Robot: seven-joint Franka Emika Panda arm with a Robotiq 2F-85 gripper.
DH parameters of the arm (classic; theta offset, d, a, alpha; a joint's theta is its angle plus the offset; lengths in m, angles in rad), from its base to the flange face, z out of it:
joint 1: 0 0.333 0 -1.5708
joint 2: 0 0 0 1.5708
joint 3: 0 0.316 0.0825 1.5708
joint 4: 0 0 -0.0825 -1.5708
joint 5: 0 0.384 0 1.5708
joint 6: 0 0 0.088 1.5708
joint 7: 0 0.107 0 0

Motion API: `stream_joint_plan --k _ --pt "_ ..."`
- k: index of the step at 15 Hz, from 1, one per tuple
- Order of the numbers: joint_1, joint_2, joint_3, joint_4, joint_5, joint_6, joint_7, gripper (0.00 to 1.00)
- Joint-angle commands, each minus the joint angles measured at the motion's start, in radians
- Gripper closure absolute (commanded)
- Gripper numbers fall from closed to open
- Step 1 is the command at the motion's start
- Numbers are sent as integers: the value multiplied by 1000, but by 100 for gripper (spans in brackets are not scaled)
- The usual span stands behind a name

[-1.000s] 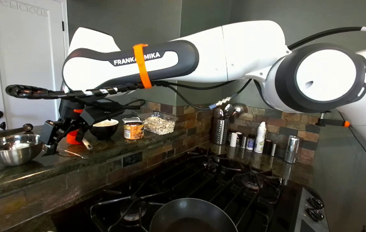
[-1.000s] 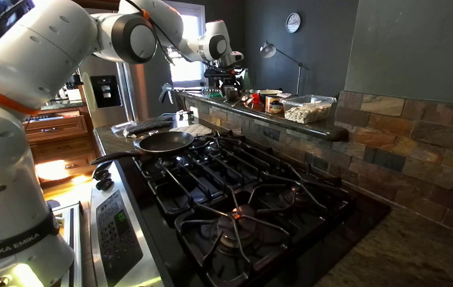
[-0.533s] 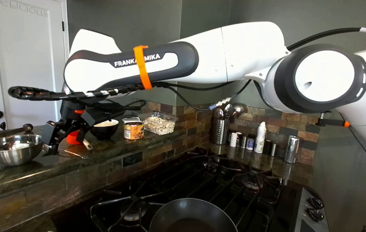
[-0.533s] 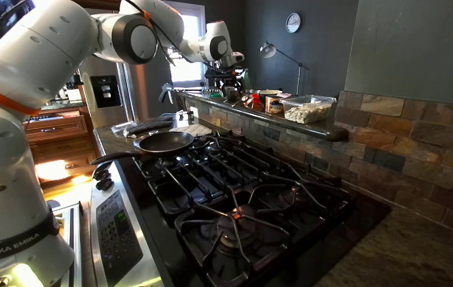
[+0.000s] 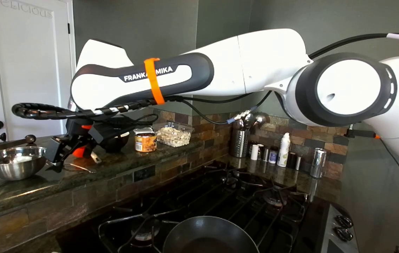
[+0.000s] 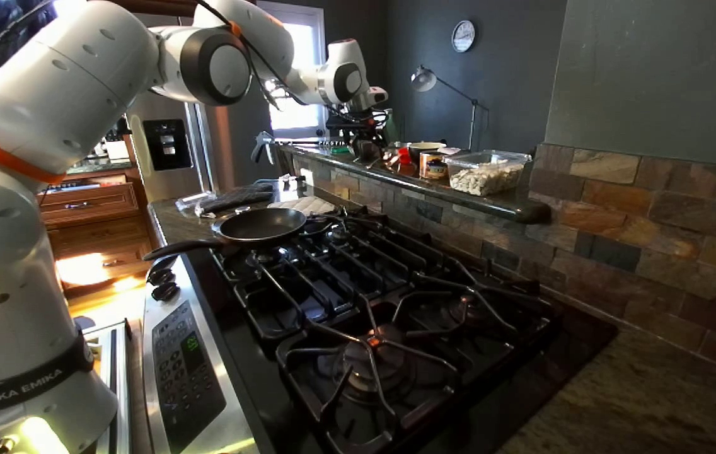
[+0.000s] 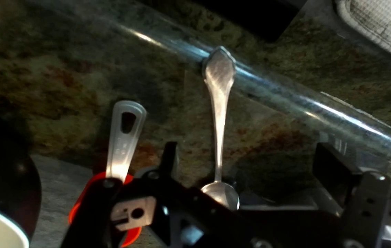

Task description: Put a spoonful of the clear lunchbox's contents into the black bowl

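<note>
- In both exterior views the clear lunchbox (image 6: pixel 459 165) stands on the counter (image 7: pixel 64 93), holding pale, lumpy pieces (image 6: pixel 487 180).
- In an exterior view the orange-labelled tin (image 5: pixel 145 144) is just beside it at nine o'clock; further along at nine o'clock is the black bowl (image 5: pixel 119 145), partly hidden, its contents impossible to tell.
- The round, shiny steel bowl (image 5: pixel 11 168) sits at nine o'clock from the jaws.
- In the wrist view the slim metal spoon (image 7: pixel 219 124) lies with its handle towards twelve o'clock, reaching the counter's glossy rounded edge.
- The jaws are spread wide, one to each side of the spoon.
- At nine o'clock from the spoon, a slotted metal handle (image 7: pixel 122 148) meets a partly hidden red thing (image 5: pixel 79 152).
- Compared with half a second ago, the white arm (image 5: pixel 227 70) sits lower and covers more of the black bowl's whitish inside; lunchbox and tin are unmoved.
</note>
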Motion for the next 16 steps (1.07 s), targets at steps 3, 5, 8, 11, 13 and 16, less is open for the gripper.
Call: stream_joint_plan --k 3,5,8,11,13,16 --pt "1 21 1 5 2 39 6 31" --pt "1 22 0 5 1 42 7 51" --pt "3 21 -3 4 -2 43 11 25" --pt "3 21 -4 4 -2 42 11 12" --pt "3 22 -3 5 -2 42 11 18" --pt "2 25 -2 7 0 40 10 44"
